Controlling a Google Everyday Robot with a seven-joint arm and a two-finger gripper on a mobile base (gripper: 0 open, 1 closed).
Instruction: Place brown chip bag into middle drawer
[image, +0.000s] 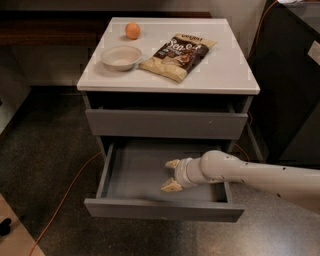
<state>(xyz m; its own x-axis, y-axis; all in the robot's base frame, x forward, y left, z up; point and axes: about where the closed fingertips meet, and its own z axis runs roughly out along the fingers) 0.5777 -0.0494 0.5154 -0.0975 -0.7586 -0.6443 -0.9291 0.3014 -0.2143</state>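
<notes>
Camera view is showing the brown chip bag (177, 56) lying flat on the white cabinet top (225, 75), slanting from near left to far right, with nothing gripping it. A white bowl (121, 56) is sitting just to its left, and an orange fruit (132, 30) is resting farther back. Lower down, under another grey drawer front (165, 124), the middle drawer (165, 210) is standing pulled out. The gripper (171, 175) is reaching into its right half, tan fingers (172, 163) spread apart and empty, the white arm (260, 175) coming in from the right.
</notes>
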